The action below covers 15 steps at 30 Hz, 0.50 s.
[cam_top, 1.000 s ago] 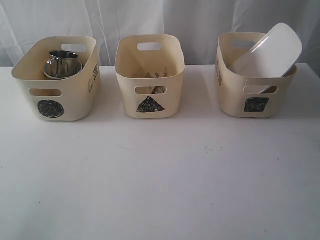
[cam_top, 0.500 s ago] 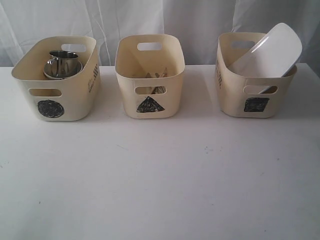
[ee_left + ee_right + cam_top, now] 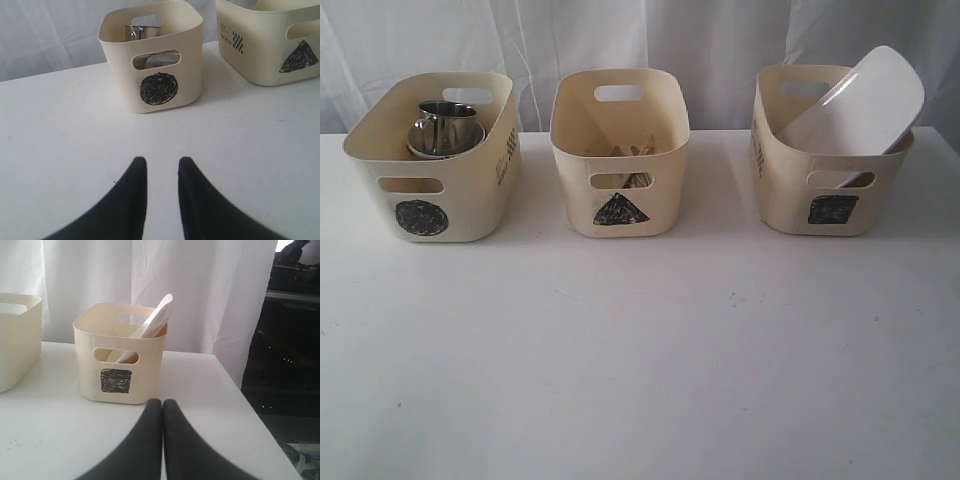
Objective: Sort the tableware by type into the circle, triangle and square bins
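1. The circle bin [image 3: 470, 200] stands far left on the white table [image 3: 640, 350], with a black scribbled circle [image 3: 421, 217] on its near wall. Small dark print on its right side is too blurred to read.
2. In the left wrist view the triangle bin [image 3: 260, 55] shows the word "WORLD" [image 3: 226, 43] beside a small checkered patch [image 3: 238, 42]; the lines above it cannot be read. Its scribbled triangle [image 3: 620, 210] faces near.
3. The square bin [image 3: 780, 190] stands far right and bears a scribbled square [image 3: 832, 209].
4. A steel mug [image 3: 447, 125] sits in a steel bowl [image 3: 475, 140] inside the circle bin.
5. Wooden chopsticks [image 3: 620, 152] lie low in the triangle bin; the rest of the cutlery is hard to make out.
6. A white rectangular plate [image 3: 860, 105] leans tilted in the square bin, rising past its rim.
7. A white curtain [image 3: 720, 40] hangs behind the bins.
8. The left gripper [image 3: 162, 162] hovers over bare table near the circle bin, jaws partly apart and empty.
9. The right gripper [image 3: 162, 401] points at the square bin, jaws pressed together, holding nothing.
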Motion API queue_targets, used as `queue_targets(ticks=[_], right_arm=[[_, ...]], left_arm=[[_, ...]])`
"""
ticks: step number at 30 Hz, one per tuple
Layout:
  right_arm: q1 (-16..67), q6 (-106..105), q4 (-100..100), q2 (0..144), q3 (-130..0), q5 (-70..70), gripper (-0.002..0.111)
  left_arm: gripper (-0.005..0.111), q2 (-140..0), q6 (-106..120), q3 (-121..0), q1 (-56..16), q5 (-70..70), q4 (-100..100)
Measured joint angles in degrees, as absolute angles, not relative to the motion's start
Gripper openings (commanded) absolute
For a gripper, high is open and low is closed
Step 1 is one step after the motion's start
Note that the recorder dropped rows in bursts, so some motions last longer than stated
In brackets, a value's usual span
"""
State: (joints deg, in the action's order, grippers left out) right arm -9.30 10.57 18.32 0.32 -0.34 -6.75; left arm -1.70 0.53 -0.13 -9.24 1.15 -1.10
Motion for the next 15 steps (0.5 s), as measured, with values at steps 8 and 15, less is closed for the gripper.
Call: queue_targets(ticks=[8, 15], right_arm=[[-9.3, 1.4, 13.9, 0.3, -0.3, -10.1, 0.0], [-9.3, 0.6, 13.2, 0.3, -0.3, -10.4, 0.0]], left_arm=[[0.029, -1.7, 0.5, -0.1, -9.2, 1.2, -1.1], [0.029, -1.7, 0.5, -0.1, -9.2, 1.2, -1.1]])
